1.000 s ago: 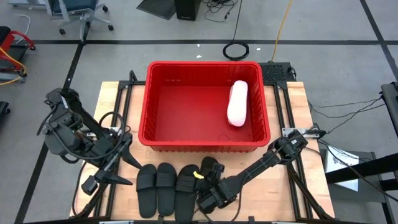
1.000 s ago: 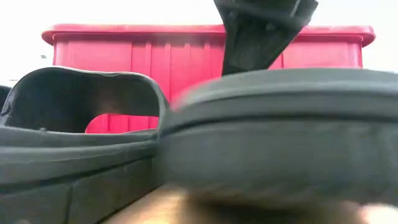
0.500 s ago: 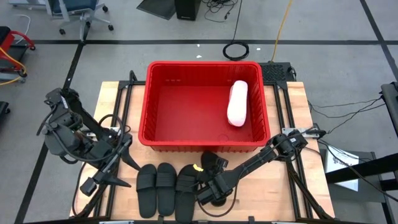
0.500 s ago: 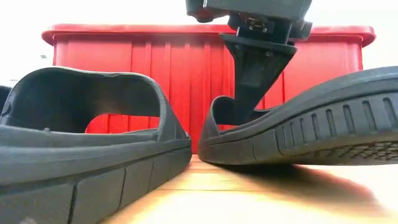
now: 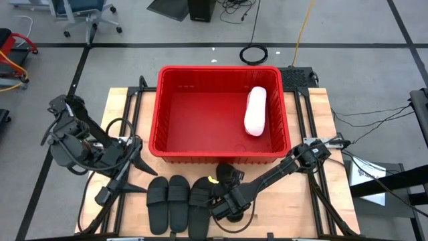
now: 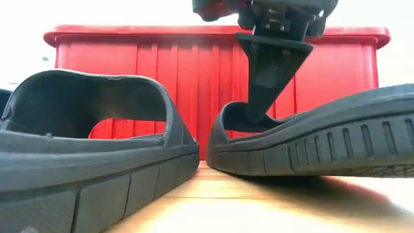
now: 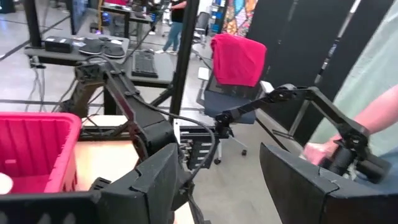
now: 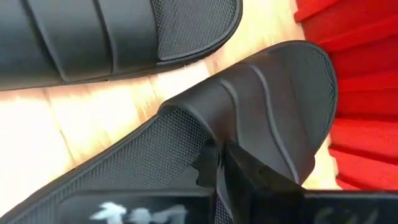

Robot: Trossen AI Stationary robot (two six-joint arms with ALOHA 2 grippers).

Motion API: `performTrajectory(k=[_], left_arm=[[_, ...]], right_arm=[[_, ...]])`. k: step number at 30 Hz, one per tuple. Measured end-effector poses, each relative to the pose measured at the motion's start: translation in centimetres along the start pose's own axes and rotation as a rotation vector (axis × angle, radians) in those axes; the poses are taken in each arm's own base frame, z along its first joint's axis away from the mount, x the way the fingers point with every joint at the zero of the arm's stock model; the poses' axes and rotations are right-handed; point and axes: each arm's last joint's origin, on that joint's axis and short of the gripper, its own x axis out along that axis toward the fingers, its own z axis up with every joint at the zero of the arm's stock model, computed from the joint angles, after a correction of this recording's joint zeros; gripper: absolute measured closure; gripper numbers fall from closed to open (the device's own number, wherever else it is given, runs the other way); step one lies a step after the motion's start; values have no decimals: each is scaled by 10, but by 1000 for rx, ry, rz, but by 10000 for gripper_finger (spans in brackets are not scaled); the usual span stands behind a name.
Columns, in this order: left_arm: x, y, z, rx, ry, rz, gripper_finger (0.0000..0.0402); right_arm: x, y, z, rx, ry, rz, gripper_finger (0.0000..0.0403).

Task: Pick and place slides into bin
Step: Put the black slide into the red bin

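Now right gripper [image 8: 219, 163] clenching strap of black slide [image 8: 249, 118] near desk's front edge; still low, below bin [image 5: 221, 157] rim. Left gripper [image 7: 214, 180] waiting released.

The bin [image 5: 221, 110] is mostly bare inside, with one white slide [image 5: 255, 111] along its right wall. Black slides [image 5: 179, 202] crowd the counter [image 5: 130, 104] strip before its front wall.

Matte, ribbed, seemingly rubbery black slides [image 8: 261, 112], glossy red plastic bin [image 5: 167, 144], pale wood table [image 5: 281, 207].
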Motion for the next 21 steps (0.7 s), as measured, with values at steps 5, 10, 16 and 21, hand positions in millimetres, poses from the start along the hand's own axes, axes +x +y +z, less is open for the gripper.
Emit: performTrajectory(k=[5,10,16,21], left_arm=[[0,0,0,-7,-8,19,176],[0,2,1,-8,-21,61,176],[0,3,1,-6,-35,101,176],[0,4,2,-9,-42,109,176]], right_arm=[[-28,-13,4,-26,-44,67,401],[-73,-40,8,-6,-137,118,402],[-107,-67,9,6,-199,171,402],[-122,-81,10,30,-249,190,402]])
